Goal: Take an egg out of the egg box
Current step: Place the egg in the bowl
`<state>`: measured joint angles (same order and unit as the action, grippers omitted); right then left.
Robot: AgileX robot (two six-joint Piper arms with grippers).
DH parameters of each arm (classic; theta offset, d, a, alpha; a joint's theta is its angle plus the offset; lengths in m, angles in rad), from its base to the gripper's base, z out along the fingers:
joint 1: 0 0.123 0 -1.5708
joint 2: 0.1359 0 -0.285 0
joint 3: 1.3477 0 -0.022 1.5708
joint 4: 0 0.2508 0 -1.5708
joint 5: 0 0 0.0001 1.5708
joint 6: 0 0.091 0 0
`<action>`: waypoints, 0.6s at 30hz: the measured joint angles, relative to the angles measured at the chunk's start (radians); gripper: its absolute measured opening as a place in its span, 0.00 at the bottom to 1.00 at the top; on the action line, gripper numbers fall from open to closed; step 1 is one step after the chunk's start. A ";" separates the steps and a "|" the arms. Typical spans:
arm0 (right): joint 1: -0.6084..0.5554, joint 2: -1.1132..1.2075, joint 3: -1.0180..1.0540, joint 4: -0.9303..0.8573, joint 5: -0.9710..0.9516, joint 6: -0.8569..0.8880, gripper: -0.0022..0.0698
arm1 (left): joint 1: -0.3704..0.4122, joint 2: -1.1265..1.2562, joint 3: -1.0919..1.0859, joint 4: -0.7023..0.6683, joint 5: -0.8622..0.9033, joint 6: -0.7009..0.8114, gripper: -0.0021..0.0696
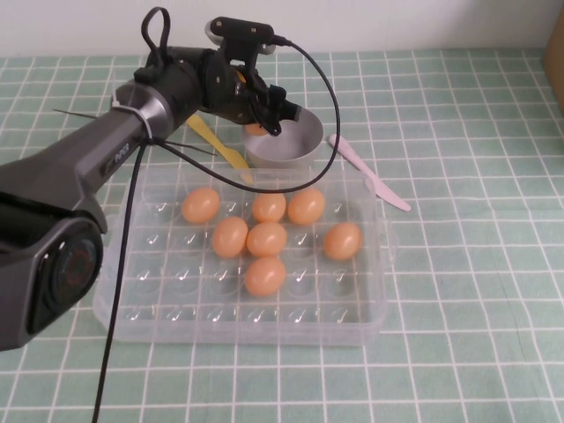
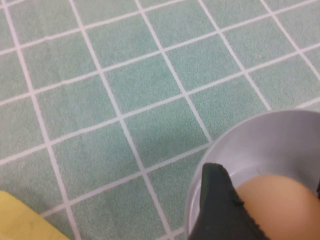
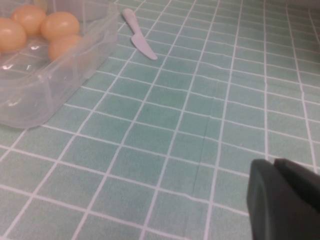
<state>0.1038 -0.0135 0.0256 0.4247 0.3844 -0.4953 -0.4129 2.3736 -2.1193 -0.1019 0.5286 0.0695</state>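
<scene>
While over the bowl point(image 1: 286, 141), the left gripper point(image 1: 264, 119) clasps the egg point(image 2: 277, 207).

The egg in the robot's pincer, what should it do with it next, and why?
Probably lower it a little and let go. The left pincer holds the egg over the grey bowl, already out of the egg box. The right pincer hangs well above the checked cloth, off to the side.

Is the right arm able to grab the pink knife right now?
Probably yes. The pink knife lies bare on the table beside the egg box, with nothing between it and the right gripper.
</scene>
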 joint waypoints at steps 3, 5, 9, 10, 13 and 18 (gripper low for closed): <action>0.000 0.000 0.000 0.000 0.000 0.000 0.01 | 0.000 0.002 0.000 -0.023 -0.004 0.042 0.50; 0.000 0.000 0.000 0.000 0.000 0.000 0.01 | 0.000 0.002 0.000 -0.046 -0.006 0.055 0.50; 0.000 0.000 0.000 0.000 0.000 0.000 0.01 | -0.004 0.003 0.000 -0.057 -0.006 0.105 0.50; 0.000 0.000 0.000 0.000 0.000 0.000 0.01 | -0.005 0.005 0.000 -0.057 -0.006 0.116 0.50; 0.000 0.000 0.000 0.000 0.000 0.000 0.01 | -0.010 0.009 0.000 -0.060 -0.007 0.131 0.50; 0.000 0.000 0.000 0.000 0.000 0.000 0.01 | -0.011 0.022 -0.001 -0.062 -0.017 0.158 0.50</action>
<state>0.1038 -0.0135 0.0256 0.4247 0.3844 -0.4953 -0.4236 2.3958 -2.1206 -0.1639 0.5118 0.2276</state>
